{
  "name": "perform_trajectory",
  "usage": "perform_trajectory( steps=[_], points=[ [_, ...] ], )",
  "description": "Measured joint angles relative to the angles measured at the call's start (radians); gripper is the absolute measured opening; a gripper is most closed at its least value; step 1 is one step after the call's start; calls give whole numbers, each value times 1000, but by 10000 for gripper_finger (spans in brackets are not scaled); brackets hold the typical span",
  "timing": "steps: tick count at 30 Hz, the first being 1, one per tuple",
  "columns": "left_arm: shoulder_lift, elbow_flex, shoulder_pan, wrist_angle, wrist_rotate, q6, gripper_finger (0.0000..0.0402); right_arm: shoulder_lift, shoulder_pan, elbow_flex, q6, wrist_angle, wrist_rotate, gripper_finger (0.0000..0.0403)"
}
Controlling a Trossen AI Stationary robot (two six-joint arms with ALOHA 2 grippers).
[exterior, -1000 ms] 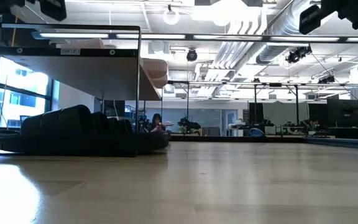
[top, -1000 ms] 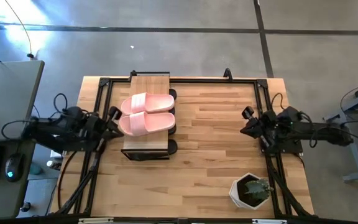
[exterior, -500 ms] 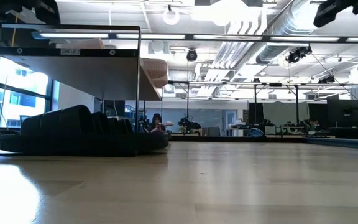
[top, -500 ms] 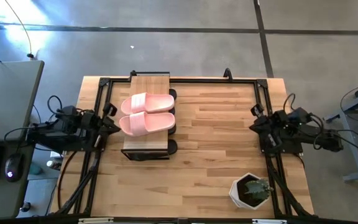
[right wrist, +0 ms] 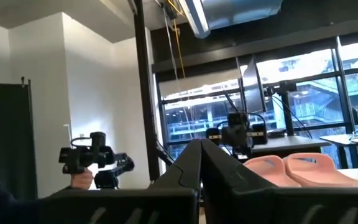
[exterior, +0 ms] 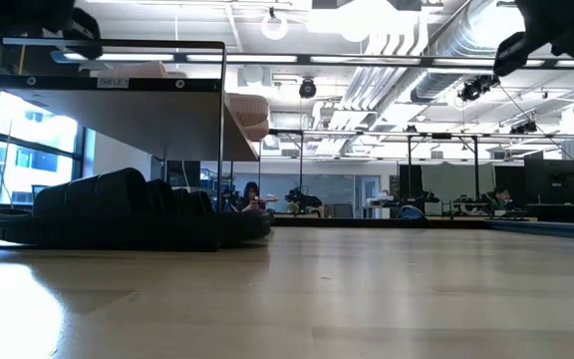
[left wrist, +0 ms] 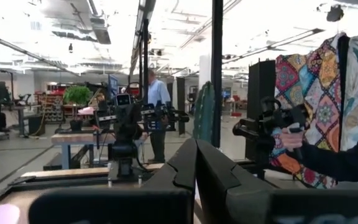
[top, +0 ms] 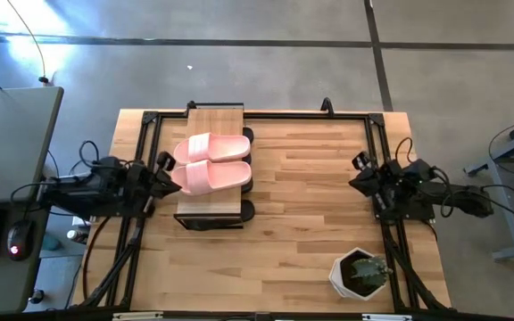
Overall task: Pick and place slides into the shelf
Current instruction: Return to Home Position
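Note:
The shelf stands left of the table's middle. A pale pink pair of slides lies side by side on its plank top. Black slides rest on the table under the plank; their edges stick out past it. The pink slides also show in the right wrist view. My left gripper hovers shut at the table's left edge, just off the shelf, holding nothing. My right gripper hovers shut at the right edge, also holding nothing. The shut fingers show in the wrist views, left gripper and right gripper.
A white pot with a plant stands near the table's front right corner. A black frame runs along the table's edges. A desk with a keyboard and mouse stands left of the table. A person with a handheld controller stands beyond the table.
Both arms have sunk a little at the table's side edges, as the low view shows, and both grippers have stayed shut. The slides and the shelf have kept their places.

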Motion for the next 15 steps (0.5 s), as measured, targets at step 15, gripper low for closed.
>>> perform_trajectory(
  steps=[15],
  points=[
    [0, -118, 0, 53, -103, 39, 0, 0, 0, 3, -46, -161, 6, 0]
  ],
)
